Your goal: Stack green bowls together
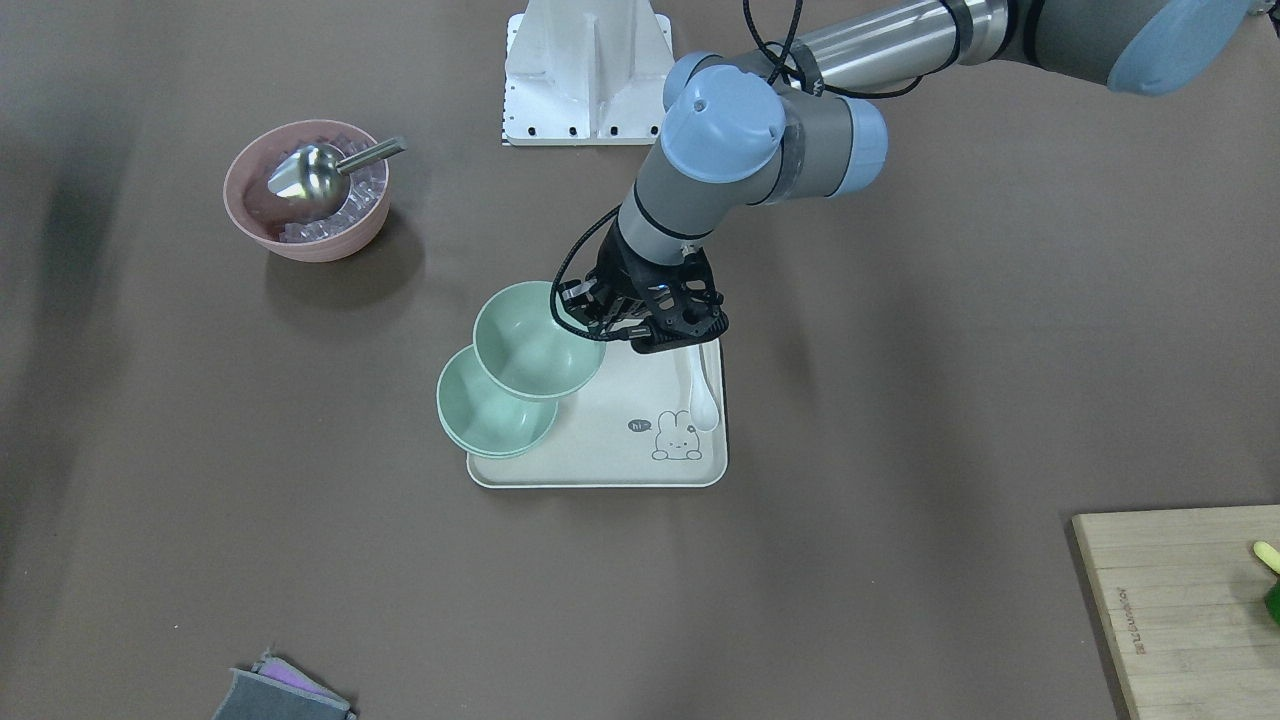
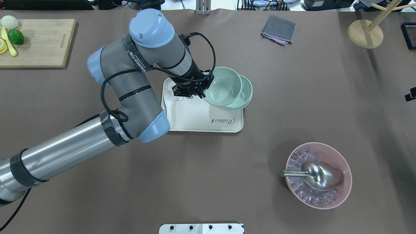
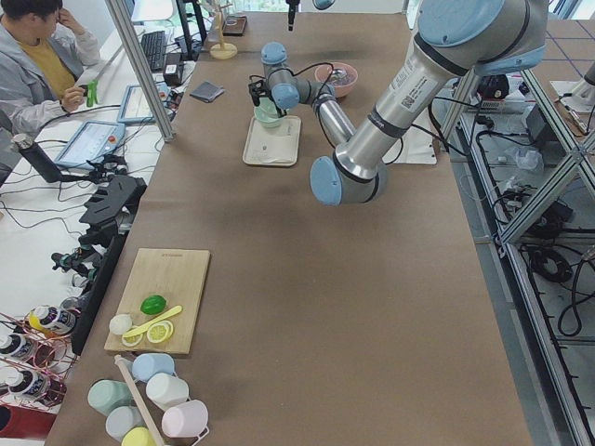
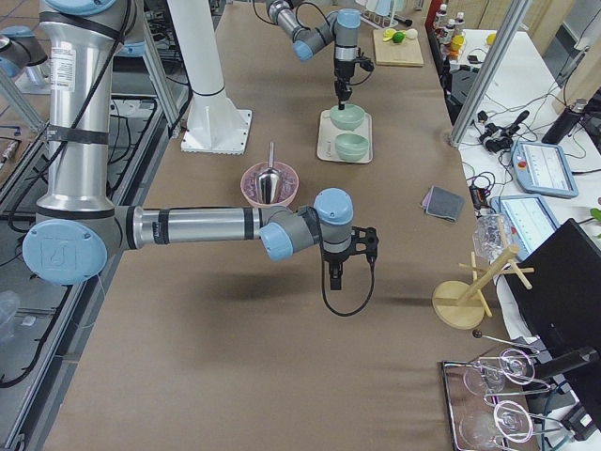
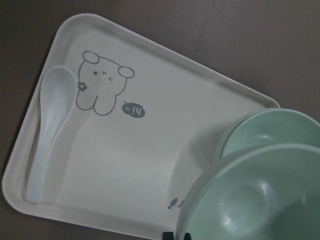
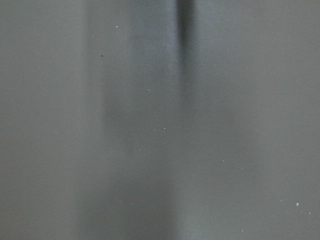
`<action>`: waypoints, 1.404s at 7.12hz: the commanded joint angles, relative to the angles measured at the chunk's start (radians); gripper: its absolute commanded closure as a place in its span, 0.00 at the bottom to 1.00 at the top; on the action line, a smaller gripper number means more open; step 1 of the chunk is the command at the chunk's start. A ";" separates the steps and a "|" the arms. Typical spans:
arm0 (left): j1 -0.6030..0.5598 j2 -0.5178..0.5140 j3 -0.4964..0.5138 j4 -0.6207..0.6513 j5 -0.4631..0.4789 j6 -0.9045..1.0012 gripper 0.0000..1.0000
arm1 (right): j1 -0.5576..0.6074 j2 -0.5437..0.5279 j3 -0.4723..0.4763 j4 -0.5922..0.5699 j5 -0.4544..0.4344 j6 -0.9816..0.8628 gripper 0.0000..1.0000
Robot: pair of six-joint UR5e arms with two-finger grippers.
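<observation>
Pinching 1 green bowl (image 2: 223,85) by its rim in my left gripper (image 2: 202,94) above the tray (image 2: 201,120), I should center it over the 2 nested bowls (image 2: 247,92), level it, then lower slowly.

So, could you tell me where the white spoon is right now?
In the overhead view the white spoon lies on the rabbit tray along its left edge, beside the left gripper, across the tray from the green bowls.
</observation>
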 commanded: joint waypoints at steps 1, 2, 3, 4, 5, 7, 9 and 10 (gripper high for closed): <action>-0.001 -0.042 0.078 -0.076 0.034 -0.001 1.00 | 0.000 -0.009 0.005 0.002 0.013 0.004 0.00; 0.001 -0.061 0.115 -0.111 0.075 -0.019 1.00 | 0.000 -0.009 0.004 0.002 0.013 0.005 0.00; 0.001 -0.062 0.121 -0.143 0.077 -0.036 1.00 | 0.002 -0.009 0.004 0.002 0.013 0.005 0.00; 0.002 -0.063 0.135 -0.177 0.078 -0.036 1.00 | 0.002 -0.009 0.002 0.002 0.013 0.005 0.00; 0.002 -0.063 0.155 -0.211 0.080 -0.035 0.60 | 0.002 -0.011 0.002 0.002 0.013 0.004 0.00; 0.021 -0.054 0.187 -0.315 0.153 -0.035 0.01 | 0.002 -0.020 0.007 0.002 0.013 0.005 0.00; -0.026 0.074 0.046 -0.288 0.032 -0.020 0.01 | 0.003 -0.010 0.005 0.002 0.014 0.005 0.00; -0.139 0.218 -0.081 -0.248 -0.097 0.088 0.01 | 0.006 -0.005 0.004 0.002 0.014 0.004 0.00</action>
